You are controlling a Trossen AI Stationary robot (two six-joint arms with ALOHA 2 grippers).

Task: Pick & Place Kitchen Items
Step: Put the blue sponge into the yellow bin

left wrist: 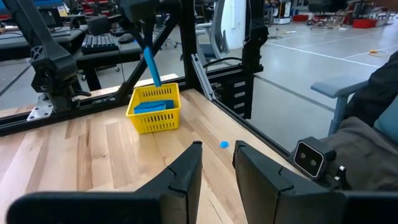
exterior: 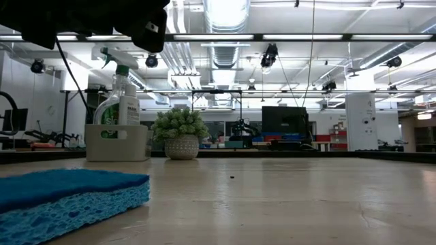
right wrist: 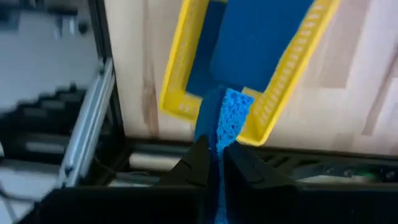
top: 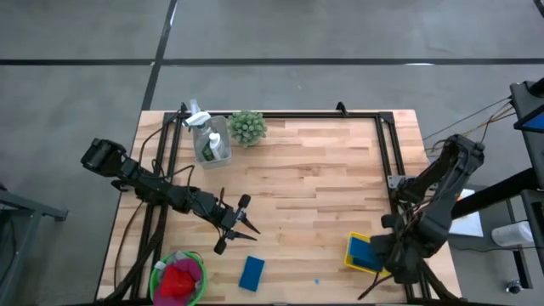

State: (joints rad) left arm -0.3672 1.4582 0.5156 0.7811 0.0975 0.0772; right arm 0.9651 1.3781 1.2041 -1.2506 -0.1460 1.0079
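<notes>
Dangling over the yellow basket (right wrist: 249, 81), a blue sponge (right wrist: 227, 118) sits clamped edge-on in your right gripper (right wrist: 214, 162) — this is the placing step, near the table's right front corner. Two sponges (left wrist: 153, 106) already lie inside. Your next move, as I judge it, is to lower a little and let go so this one drops flat inside the walls rather than catching the rim. Another sponge (top: 252, 273) waits at the front edge, beside the green bowl (top: 161, 274) of cloths (top: 180, 276). Your left gripper (top: 238, 223) hovers mid-table, fingers slightly apart, holding nothing.
</notes>
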